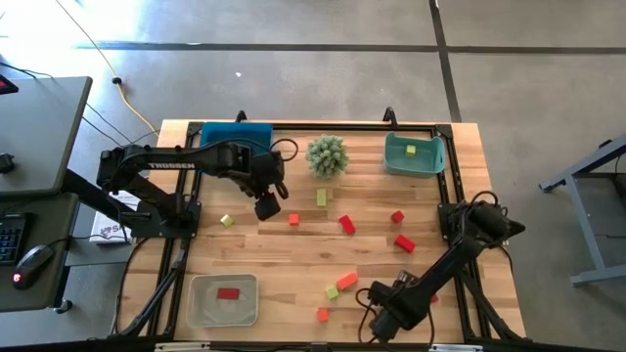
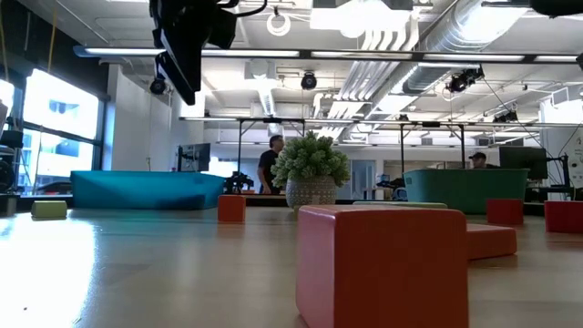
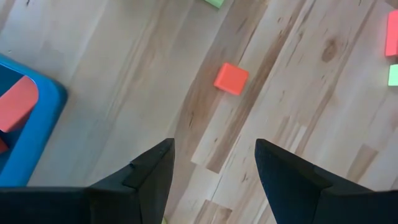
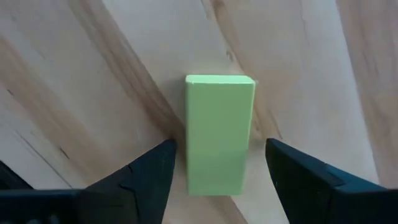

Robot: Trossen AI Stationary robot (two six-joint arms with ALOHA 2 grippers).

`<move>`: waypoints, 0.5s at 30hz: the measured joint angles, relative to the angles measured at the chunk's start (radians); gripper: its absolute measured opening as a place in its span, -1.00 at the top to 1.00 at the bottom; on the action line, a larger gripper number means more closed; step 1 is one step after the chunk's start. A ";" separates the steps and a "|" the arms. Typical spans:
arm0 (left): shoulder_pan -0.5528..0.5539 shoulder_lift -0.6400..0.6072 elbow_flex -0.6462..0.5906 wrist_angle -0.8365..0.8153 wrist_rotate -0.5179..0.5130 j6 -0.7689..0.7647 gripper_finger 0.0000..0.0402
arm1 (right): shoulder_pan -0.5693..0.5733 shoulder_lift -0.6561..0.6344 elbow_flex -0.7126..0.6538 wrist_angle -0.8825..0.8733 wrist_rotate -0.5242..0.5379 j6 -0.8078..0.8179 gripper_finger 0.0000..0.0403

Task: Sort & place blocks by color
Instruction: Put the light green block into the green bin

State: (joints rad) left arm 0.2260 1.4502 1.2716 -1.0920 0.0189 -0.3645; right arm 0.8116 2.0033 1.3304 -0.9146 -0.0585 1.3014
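Small blocks lie scattered on the wooden table (image 1: 293,256). My right gripper (image 4: 219,146) points down near the front edge (image 1: 379,326), open. Its fingers stand on either side of a yellow-green bar (image 4: 219,134) that lies flat on the wood, with a gap on each side. The gripper hides that bar in the high view. My left gripper (image 1: 266,207) hangs open above the table's left-middle (image 3: 214,146). An orange-red cube (image 3: 231,78) lies on the wood just ahead of it (image 1: 293,219).
At the back stand a blue bin (image 1: 235,135), a spiky green plant (image 1: 327,155), and a teal bin (image 1: 413,154) holding a green block. A clear tray (image 1: 223,298) at front left holds a red block. Red blocks (image 1: 346,224) and green ones (image 1: 333,291) lie between.
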 joint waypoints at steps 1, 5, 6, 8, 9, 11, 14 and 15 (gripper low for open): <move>-0.001 0.000 0.000 0.000 0.000 0.000 -0.05 | -0.002 0.005 0.001 0.004 -0.012 0.000 -0.15; -0.005 0.000 0.000 0.000 0.000 0.014 -0.05 | -0.015 0.012 0.002 0.022 -0.036 0.012 0.10; -0.005 0.000 0.000 -0.001 0.000 0.023 -0.05 | -0.020 0.013 0.002 0.025 -0.043 0.021 0.19; -0.005 0.000 0.000 -0.001 0.000 0.036 -0.05 | -0.031 0.013 0.002 0.029 -0.057 0.031 0.37; -0.005 0.000 0.000 -0.001 0.000 0.042 -0.05 | -0.038 0.014 0.001 0.028 -0.063 0.032 0.45; -0.005 0.000 0.000 -0.001 0.000 0.060 -0.05 | -0.053 0.014 0.001 0.031 -0.077 0.034 0.53; -0.005 0.000 0.000 -0.001 0.000 0.094 -0.05 | -0.076 0.015 0.000 0.033 -0.104 0.037 0.53; -0.005 0.000 0.000 -0.001 0.000 0.108 -0.05 | -0.084 0.015 0.000 0.033 -0.112 0.038 0.53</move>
State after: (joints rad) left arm 0.2207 1.4506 1.2716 -1.0931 0.0189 -0.2565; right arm 0.7275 2.0187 1.3300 -0.8814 -0.1702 1.3398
